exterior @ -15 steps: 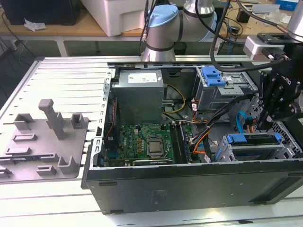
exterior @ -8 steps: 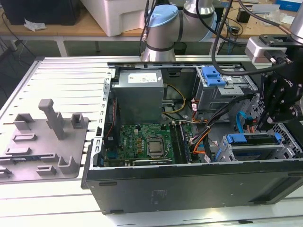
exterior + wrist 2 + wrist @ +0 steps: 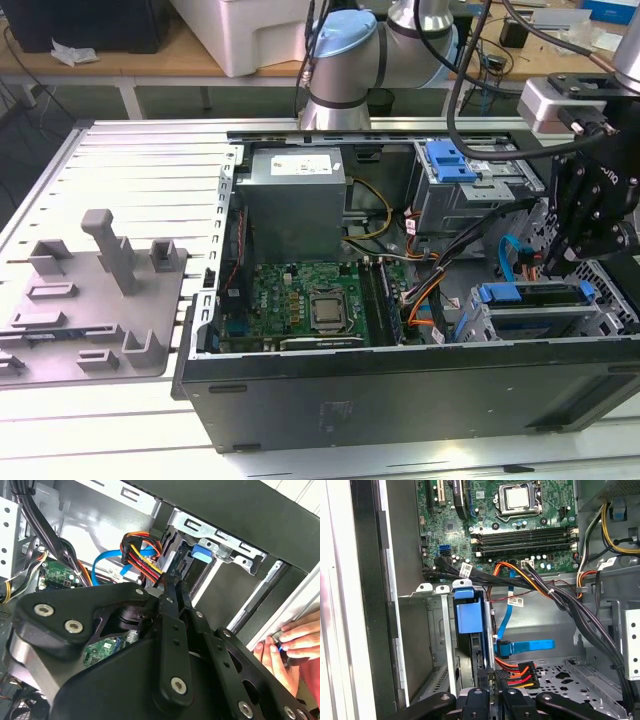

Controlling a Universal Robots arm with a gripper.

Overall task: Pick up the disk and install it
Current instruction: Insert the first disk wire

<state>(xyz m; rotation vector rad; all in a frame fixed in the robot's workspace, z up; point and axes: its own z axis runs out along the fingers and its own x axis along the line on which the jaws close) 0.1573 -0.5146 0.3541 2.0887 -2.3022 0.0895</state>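
The disk [image 3: 530, 296], silver in a blue carrier rail, lies seated in the lower metal drive cage at the exterior view's right of the open computer case. Its blue carrier tab [image 3: 469, 611] sticks out of the cage in the first wrist view and also shows in the second wrist view as the blue tab [image 3: 202, 553]. My gripper [image 3: 556, 268] hangs just over the disk's end. The black fingers [image 3: 171, 587] stand together, nearly shut, most likely holding something thin that I can't make out. Their tips sit by the red-yellow-black power plug [image 3: 516, 675] beside the disk's edge.
A person's hands hold a small object beyond the case's outer edge. A second drive cage with a blue latch bracket [image 3: 450, 160] stands behind. Blue cables [image 3: 530, 646], wire bundles, the motherboard [image 3: 310, 300] and power supply [image 3: 295, 200] crowd the case. A grey fixture [image 3: 100, 290] sits at the exterior view's left.
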